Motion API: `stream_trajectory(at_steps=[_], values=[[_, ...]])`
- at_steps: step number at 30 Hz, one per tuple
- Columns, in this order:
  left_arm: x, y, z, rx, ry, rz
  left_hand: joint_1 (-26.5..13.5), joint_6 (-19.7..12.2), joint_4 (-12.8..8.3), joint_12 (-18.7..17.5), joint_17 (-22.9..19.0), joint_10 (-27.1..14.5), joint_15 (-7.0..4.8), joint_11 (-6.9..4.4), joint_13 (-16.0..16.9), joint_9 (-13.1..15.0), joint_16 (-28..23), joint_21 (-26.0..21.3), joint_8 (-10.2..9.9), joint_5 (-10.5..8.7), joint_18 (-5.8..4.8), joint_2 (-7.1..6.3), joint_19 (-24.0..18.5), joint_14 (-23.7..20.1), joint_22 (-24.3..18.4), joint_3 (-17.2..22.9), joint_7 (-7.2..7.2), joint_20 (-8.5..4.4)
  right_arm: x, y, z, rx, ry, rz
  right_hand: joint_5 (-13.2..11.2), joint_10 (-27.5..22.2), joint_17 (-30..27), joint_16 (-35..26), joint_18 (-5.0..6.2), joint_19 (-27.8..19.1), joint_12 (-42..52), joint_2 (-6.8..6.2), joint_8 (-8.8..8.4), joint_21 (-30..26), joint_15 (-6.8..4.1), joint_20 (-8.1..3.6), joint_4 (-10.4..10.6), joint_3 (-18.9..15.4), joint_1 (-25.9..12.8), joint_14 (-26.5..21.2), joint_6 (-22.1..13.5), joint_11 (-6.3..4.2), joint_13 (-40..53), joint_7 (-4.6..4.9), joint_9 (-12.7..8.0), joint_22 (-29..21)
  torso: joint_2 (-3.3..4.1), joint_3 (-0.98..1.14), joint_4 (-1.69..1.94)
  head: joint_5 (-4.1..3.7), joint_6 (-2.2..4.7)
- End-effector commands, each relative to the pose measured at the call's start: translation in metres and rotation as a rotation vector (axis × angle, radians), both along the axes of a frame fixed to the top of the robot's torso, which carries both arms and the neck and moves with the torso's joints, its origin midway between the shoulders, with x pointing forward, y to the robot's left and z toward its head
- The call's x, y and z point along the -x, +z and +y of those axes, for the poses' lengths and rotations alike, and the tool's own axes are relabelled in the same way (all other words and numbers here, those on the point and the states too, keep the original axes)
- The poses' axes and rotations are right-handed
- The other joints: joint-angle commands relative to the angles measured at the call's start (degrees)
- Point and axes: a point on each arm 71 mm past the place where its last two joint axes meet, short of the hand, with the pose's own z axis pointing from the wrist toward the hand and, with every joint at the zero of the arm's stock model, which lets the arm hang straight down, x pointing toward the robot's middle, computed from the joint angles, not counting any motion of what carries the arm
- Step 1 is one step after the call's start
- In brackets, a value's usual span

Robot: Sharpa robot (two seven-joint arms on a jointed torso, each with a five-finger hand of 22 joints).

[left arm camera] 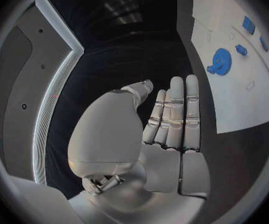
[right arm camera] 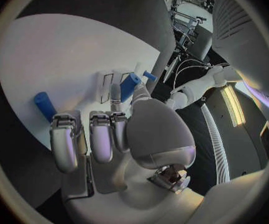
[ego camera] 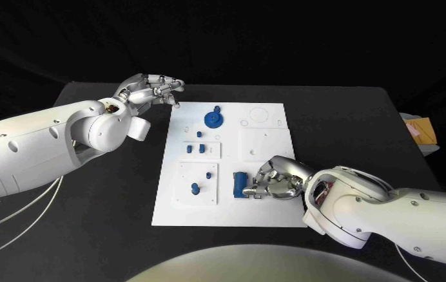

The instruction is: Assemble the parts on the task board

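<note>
Your right hand (ego camera: pixel 276 180), at the lower right of the head view, curls its fingers beside the blue cylinder (ego camera: pixel 241 183) on the task board (ego camera: pixel 265 214); whether they hold it, you cannot tell. If they close off-centre, it may roll away, I think. Your left hand (ego camera: pixel 149 91) at the upper left holds nothing, fingers slightly curled.

Black table (ego camera: pixel 353 121) — matte top, set against a wholly dark backdrop beyond its far edge. Tan, box-like object (ego camera: pixel 421 129) at the table's right edge. Left wrist view: dark wall panel edged by a long pale light strip (left arm camera: pixel 54 92); right wrist view: a similar glowing strip (right arm camera: pixel 231 104) and, further off, a lit area with metal-framed equipment (right arm camera: pixel 187 15) — details too small to tell.
</note>
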Motion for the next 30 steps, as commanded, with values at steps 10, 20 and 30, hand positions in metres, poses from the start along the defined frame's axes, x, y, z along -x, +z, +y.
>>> stream_trajectory(at_steps=[10,20,30], values=[[0.0008,0.0005,-0.0016,0.009,-0.017,-0.001,-0.04,-0.41,0.52,0.26,-0.03,-0.33,0.12,-0.07,0.04,0.08,-0.31,-0.29,-0.32,0.22,0.72,0.6,0.32,-0.24,-0.12,0.02,0.08,0.16,-0.0011,-0.0015,0.0,0.039,0.02,-0.008,1.38,4.38,15.1,0.24,-0.81,6.0,0.35,0.78,0.65,0.2,-0.48,-0.65,-0.08,-0.61,2.88,5.97,0.28,-0.66,13.14,-0.68,-0.09,15.09,-0.01,-0.06,0.03,-0.1,-0.23],[0.0012,0.0002,-0.0003,0.008,-0.016,0.002,-0.04,-0.41,0.52,0.26,-0.03,-0.33,0.12,-0.07,0.04,0.08,-0.31,-0.29,-0.32,0.22,0.72,0.6,0.32,-0.24,-0.12,0.02,0.08,0.16,-0.0011,-0.0009,-0.0041,0.04,0.015,-0.012,4.41,4.38,15.1,0.24,-0.81,6.0,0.32,1.36,0.87,0.2,-0.76,-0.94,-0.11,0.42,6.57,5.97,-0.06,-0.96,13.14,-0.99,-0.46,15.09,0.0,-0.04,0.02,0.05,-0.3],[0.0016,-0.0001,0.0011,0.006,-0.015,0.004,-0.11,-0.42,0.68,0.29,-0.02,-0.37,0.13,-0.06,0.03,0.09,-0.31,-0.37,-0.33,0.23,0.72,0.69,0.35,-0.25,-0.17,0.01,0.08,0.18,0.0005,-0.0001,-0.0053,0.024,0.021,0.0,7.52,4.37,15.1,0.24,-0.81,6.0,0.3,0.66,0.84,0.2,-0.75,-0.99,0.31,0.44,6.78,5.97,-0.21,-0.89,13.15,-0.85,-0.84,15.09,-0.01,0.0,-0.02,0.1,-0.34]])
